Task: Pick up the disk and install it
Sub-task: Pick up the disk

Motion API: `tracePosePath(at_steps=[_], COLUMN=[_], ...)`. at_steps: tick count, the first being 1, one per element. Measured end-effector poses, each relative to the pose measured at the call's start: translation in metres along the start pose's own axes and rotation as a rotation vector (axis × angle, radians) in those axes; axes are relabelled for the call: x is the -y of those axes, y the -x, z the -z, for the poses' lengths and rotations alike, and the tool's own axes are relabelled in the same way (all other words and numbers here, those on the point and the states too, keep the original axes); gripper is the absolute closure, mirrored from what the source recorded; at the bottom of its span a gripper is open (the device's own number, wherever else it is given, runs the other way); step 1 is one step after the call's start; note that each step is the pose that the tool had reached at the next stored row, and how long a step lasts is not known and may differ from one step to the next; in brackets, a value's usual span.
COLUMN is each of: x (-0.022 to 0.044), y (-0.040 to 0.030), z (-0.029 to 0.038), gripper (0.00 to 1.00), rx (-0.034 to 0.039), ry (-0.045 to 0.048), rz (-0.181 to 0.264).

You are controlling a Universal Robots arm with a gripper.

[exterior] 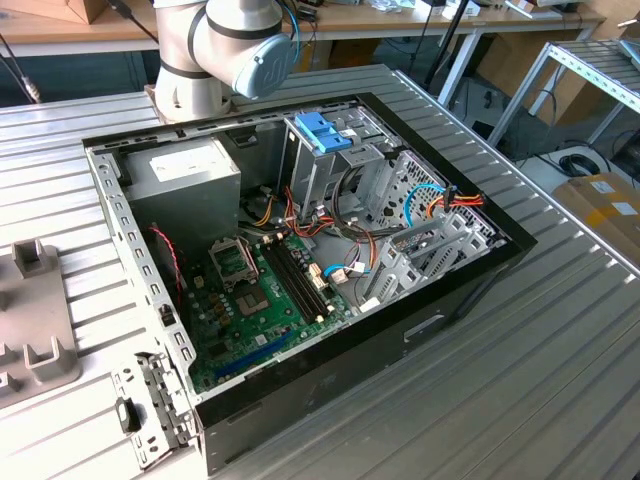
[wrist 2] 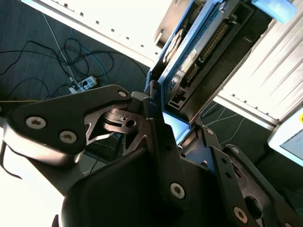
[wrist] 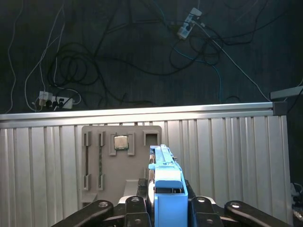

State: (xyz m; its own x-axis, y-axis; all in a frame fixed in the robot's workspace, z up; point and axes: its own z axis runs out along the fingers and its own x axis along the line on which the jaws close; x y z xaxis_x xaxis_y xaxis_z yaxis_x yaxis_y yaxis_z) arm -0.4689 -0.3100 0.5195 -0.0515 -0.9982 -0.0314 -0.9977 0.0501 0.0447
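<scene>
My gripper [wrist: 166, 204] is shut on the disk [wrist: 165, 182], which the first wrist view shows edge-on, its light-blue plastic frame standing up between the black fingers [wrist: 136, 204]. The second wrist view has the disk [wrist 2: 196, 52] reaching away from the gripper [wrist 2: 176, 124], with its circuit-board face, connector and blue frame showing. The disk hangs in the air above the ribbed metal table [wrist: 227, 161], near the table's edge. In the exterior view the open computer case [exterior: 300, 250] lies on the table [exterior: 560, 380], with a metal drive cage [exterior: 330, 165] inside it.
A blue plastic latch [exterior: 322, 130] tops the cage. Loose cables [exterior: 440, 200], a motherboard [exterior: 260, 290] and a grey power box [exterior: 185, 175] fill the case. A grey fixture plate [wrist: 120, 156] holding a chip and a memory stick lies under the disk. Cables lie on the floor [wrist: 118, 56].
</scene>
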Motion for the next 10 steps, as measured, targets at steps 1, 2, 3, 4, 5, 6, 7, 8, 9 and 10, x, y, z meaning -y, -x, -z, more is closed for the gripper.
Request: tracePosePath(at_steps=[1,2,3,4,5,6,7,8,9,10], x=[0.0000,-0.0001,-0.0001,-0.0002,-0.0002,-0.0002,-0.0002,-0.0003,-0.0003,-0.0003], y=[0.0000,0.0000,0.0001,0.0001,0.0001,0.0001,0.0002,0.0002,0.0002,0.0002], z=[0.0006,0.0014,0.0024,0.0034,0.0040,0.0045,0.0052,0.0056,0.0059,0.0071], gripper=[0.63,0.63,0.63,0.63,0.63,0.63,0.63,0.63,0.63,0.63], rx=[0.0000,0.0001,0.0002,0.0003,0.0003,0.0003,0.0003,0.0004,0.0004,0.0004], ry=[0.0000,0.0000,0.0000,-0.0001,0.0000,0.0000,0.0000,0.0000,0.0000,0.0000], rz=[0.000,0.000,0.000,0.000,0.000,0.000,0.000,0.000,0.000,0.000])
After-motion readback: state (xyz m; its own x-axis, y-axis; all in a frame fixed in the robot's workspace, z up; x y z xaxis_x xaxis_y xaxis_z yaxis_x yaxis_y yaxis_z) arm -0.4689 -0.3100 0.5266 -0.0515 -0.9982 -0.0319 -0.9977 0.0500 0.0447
